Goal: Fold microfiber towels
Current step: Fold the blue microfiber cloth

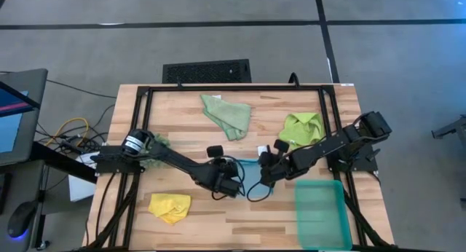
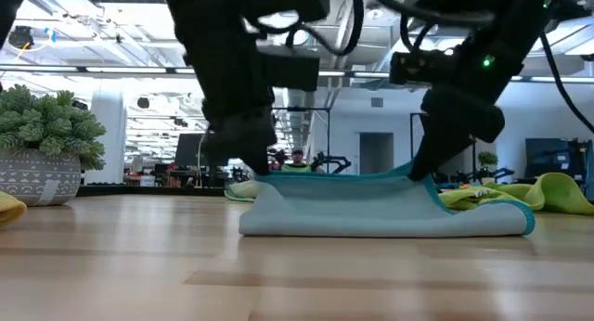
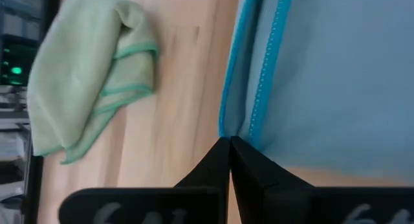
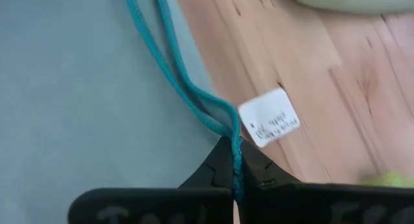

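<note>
- While the light blue towel (image 2: 385,210) lies near the middle of the worktop (image 1: 240,215), both arms meet over it, which reads as a fold in progress.
- Left gripper (image 3: 230,145) has its fingers pressed together at the stitched blue hem; whether fabric is actually caught between the tips is hard to make out.
- Right gripper (image 4: 235,160) pinches the teal edge just beside a white label (image 4: 270,124), so the two seem to hold neighbouring corners of the same side, ready to carry that edge over evenly.
- From table height the cloth already sits in two layers, its upper edge lifted under the arms.
- Outward from it: the pale sage green towel (image 1: 227,113) at about 12 o'clock, the lime green towel (image 1: 303,127) at 2 o'clock, the yellow towel (image 1: 170,207) at 8 o'clock, each apart and still rumpled.
- A teal tray (image 1: 321,212) rests at 4 o'clock.
- From above, the arms cover part of the blue cloth's sides, so its full outline cannot be judged there.
</note>
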### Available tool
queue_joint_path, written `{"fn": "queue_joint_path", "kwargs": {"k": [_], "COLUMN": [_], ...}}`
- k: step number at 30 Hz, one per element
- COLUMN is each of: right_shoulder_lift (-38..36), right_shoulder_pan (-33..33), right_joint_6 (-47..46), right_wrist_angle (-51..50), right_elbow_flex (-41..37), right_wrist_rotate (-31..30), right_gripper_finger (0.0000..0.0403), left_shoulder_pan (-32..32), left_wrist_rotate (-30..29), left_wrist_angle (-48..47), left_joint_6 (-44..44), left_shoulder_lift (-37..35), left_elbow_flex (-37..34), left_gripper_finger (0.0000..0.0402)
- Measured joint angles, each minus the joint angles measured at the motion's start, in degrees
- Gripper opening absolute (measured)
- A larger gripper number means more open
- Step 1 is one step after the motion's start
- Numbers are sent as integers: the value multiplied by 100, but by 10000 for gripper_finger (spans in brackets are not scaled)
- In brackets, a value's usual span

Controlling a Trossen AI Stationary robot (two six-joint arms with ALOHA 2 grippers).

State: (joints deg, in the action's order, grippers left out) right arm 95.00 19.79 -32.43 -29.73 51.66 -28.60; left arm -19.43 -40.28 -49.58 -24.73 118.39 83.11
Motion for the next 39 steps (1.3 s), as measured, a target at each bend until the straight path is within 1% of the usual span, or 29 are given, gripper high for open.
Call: {"fn": "queue_joint_path", "kwargs": {"k": [2,7,10,14,19,22,27,30,32,34,39], "right_shoulder_lift": [0,0,0,0,-31,-148,-385,-387,-298,-160,138], "right_shoulder_pan": [-46,-160,-196,-179,-98,26,156,146,105,57,-105], "right_joint_6": [-58,-100,-100,-103,-75,-74,-207,-393,-452,-415,-203], "right_wrist_angle": [45,380,394,431,268,136,-53,-345,-343,-331,-252], "right_elbow_flex": [-51,-235,-306,-314,-190,-26,44,44,44,39,40], "right_wrist_rotate": [-2,15,18,22,117,163,362,259,170,164,67], "right_gripper_finger": [13,16,14,14,17,15,13,15,15,15,24], "left_shoulder_pan": [55,217,241,235,175,75,-65,-108,-118,-117,-119], "left_wrist_rotate": [-138,-145,-263,-363,-395,-404,-411,-385,-276,-48,558], "left_wrist_angle": [258,959,1114,1022,402,97,71,105,136,206,832], "left_joint_6": [92,313,346,352,104,-122,-179,-271,-368,-405,-251], "left_shoulder_lift": [0,3,7,7,7,7,7,7,7,7,7], "left_elbow_flex": [-198,-580,-617,-565,-148,155,417,416,415,412,234], "left_gripper_finger": [0,0,8,46,110,139,163,165,165,165,165]}}
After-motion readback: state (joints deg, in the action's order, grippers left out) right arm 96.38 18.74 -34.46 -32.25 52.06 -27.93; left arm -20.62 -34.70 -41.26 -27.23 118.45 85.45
